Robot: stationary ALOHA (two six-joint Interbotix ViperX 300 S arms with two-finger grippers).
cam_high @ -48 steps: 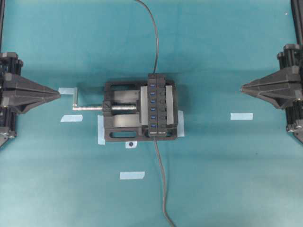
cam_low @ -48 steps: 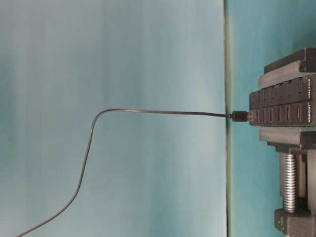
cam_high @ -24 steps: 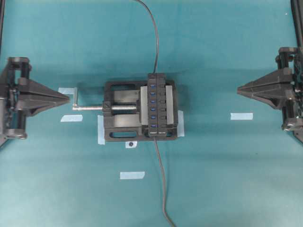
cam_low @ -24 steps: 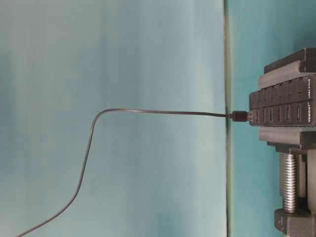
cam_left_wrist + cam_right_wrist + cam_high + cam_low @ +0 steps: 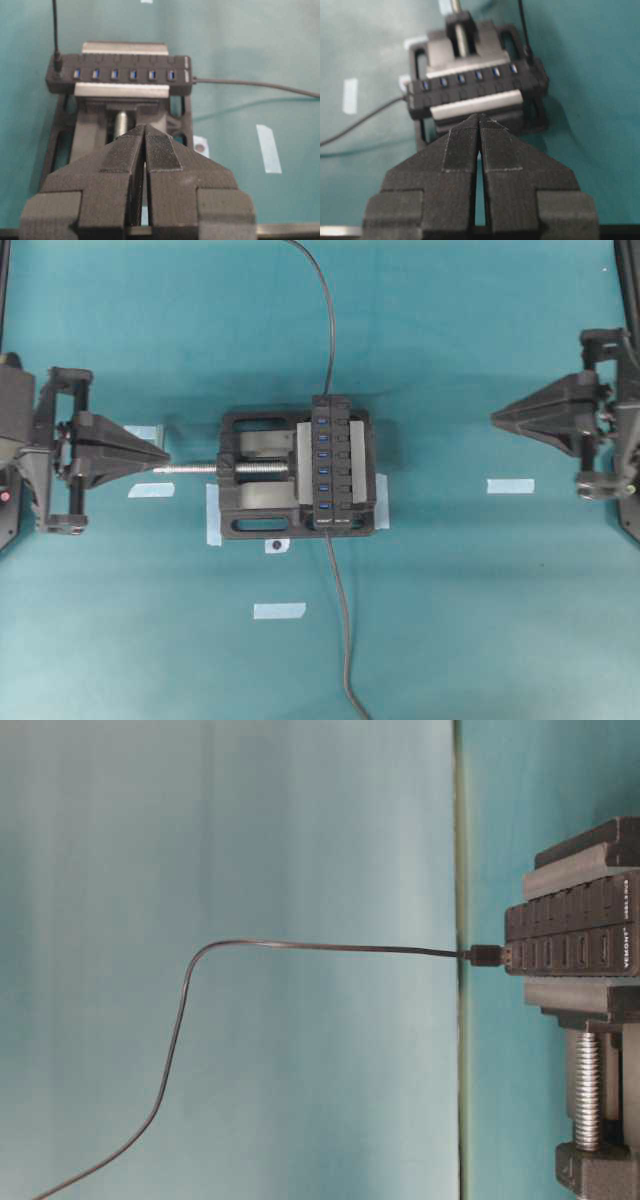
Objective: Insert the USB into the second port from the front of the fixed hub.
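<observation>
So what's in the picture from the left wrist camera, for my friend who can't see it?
A closed black robot hand points at a long black USB hub with a row of blue ports, clamped in a black vise on a teal table. A thin cable is plugged in at the hub's left end, and another leaves its right end.

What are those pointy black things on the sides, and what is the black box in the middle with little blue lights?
The pointy things are a robot's two pinchers. The left gripper and the right gripper are both shut and hold nothing. One picture looks straight down at the table. One looks from low at table height. The other two come from small cameras riding on each arm's wrist, so you see the pinchers from behind.

In the middle sits a black vise, a clamp with a silver screw. It squeezes the fixed hub, a long bar with a row of blue sockets for plugs, not lights. Thin cables run from both its ends. Bits of pale tape are stuck on the cloth.
</observation>
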